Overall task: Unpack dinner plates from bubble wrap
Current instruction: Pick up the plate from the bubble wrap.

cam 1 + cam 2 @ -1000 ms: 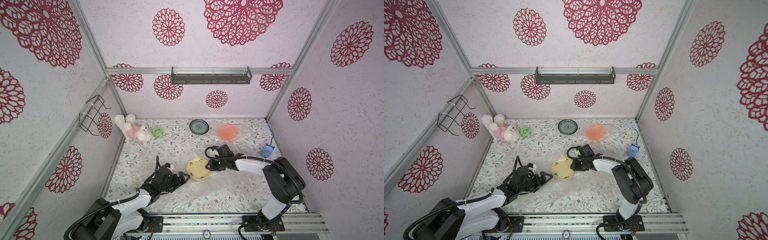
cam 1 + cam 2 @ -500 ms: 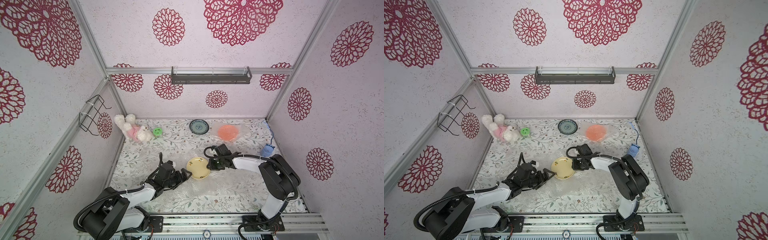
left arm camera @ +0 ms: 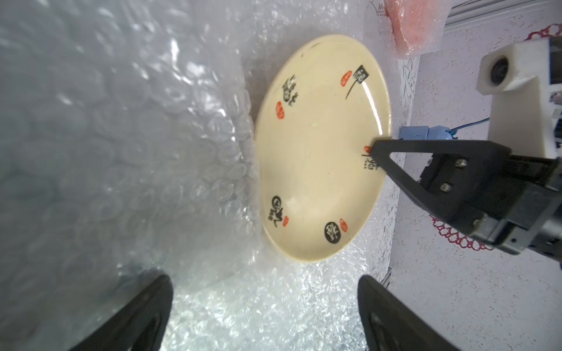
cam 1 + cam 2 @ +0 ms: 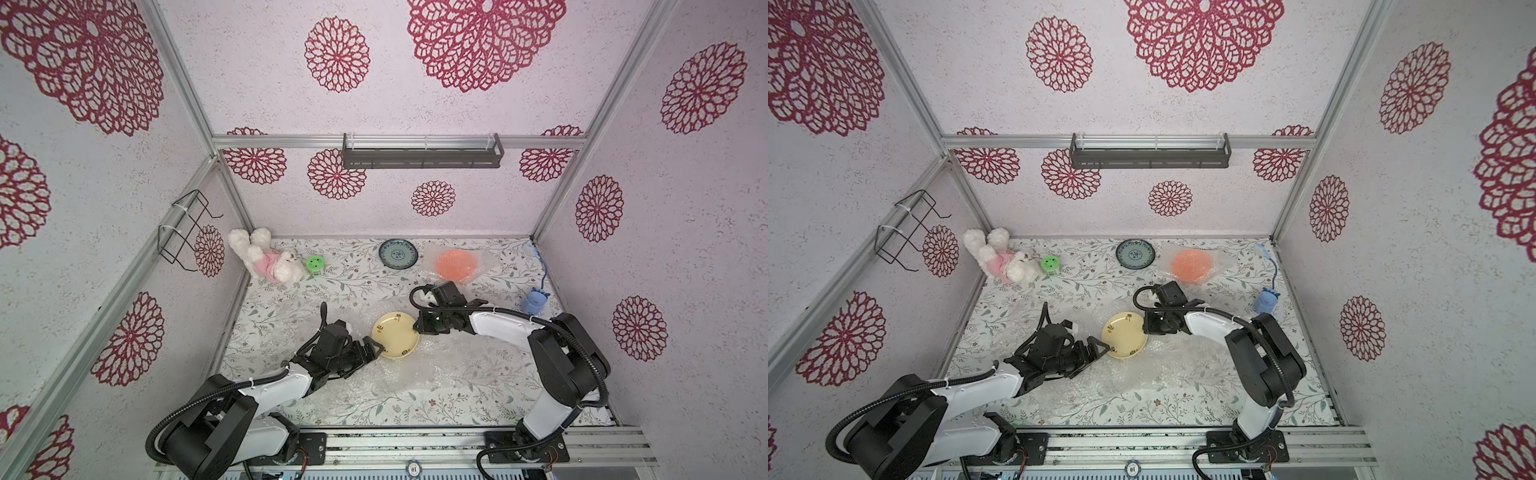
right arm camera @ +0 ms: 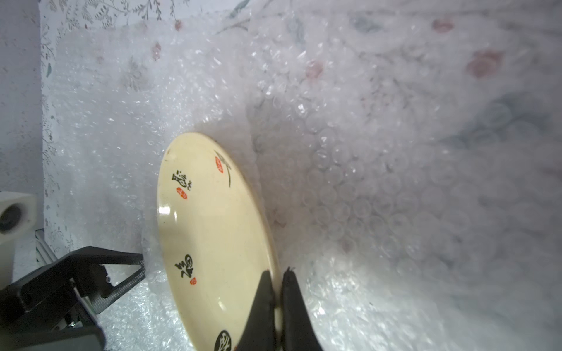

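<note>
While a wide, clear sheet of bubble wrap [image 4: 419, 374] lies crumpled over the middle and front of the floral table [image 4: 478, 409], the cream plate [image 4: 395, 340] sits bare on it, ringed with black brush marks and small red stamps. Farther back, an orange plate [image 4: 456, 266] is wrapped in its own sheet, near an uncovered blue-green plate [image 4: 398, 253]. A plush toy [image 4: 266, 262] and a green disc [image 4: 314, 263] lie at the back left. The right gripper [image 5: 277, 291] pinches the cream plate's rim, its jaws having closed since a second ago. The left gripper [image 3: 264, 282], spread wide and holding nothing, hovers just beside the opposite edge.
</note>
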Motion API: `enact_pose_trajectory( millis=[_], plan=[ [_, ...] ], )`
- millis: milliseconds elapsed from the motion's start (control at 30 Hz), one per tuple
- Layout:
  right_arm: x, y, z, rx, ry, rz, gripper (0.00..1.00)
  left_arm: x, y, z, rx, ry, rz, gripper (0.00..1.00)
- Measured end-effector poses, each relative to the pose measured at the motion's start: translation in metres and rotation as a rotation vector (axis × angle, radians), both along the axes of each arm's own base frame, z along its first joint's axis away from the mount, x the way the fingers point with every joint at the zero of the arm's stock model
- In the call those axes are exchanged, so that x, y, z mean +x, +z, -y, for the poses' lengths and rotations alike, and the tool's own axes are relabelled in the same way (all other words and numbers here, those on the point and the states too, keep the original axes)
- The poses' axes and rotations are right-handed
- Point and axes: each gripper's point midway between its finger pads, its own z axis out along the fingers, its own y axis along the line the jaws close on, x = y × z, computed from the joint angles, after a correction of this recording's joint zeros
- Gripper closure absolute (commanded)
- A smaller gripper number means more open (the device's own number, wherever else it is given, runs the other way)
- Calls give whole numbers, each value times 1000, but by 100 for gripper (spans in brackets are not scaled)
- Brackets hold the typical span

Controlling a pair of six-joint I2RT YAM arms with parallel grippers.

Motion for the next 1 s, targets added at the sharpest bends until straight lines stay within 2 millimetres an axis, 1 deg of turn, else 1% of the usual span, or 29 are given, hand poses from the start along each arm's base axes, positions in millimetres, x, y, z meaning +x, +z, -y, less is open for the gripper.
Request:
enact_pose_trajectory(
  millis=[100,267,333,400,467,533,633,700,767,933,1000],
  plan=[
    [24,17,16,51,-91,12,100,1,-1,-1,29,-11,-8,3],
    [73,46,50,118,-286,46,100,6,-3,-6,124,-28,-34,3],
    [94,60,58,131,-348,70,100,9,-4,-8,161,-36,-48,3],
    [119,77,57,151,-389,100,100,13,-5,-11,187,-40,-61,3],
    [146,91,51,180,-414,125,100,18,-3,-12,194,-42,-69,3],
    [168,95,45,201,-429,137,100,22,3,-10,186,-53,-64,3],
    [197,88,36,213,-446,128,100,26,20,-4,148,-67,-32,3],
    [212,78,31,216,-452,116,100,26,38,0,113,-78,6,3],
    [226,65,26,218,-461,99,100,25,60,4,69,-91,62,3],
    [250,38,22,222,-477,67,100,17,114,13,-18,-123,216,3],
    [258,31,20,227,-476,61,100,12,130,16,-41,-136,271,3]
  ],
)
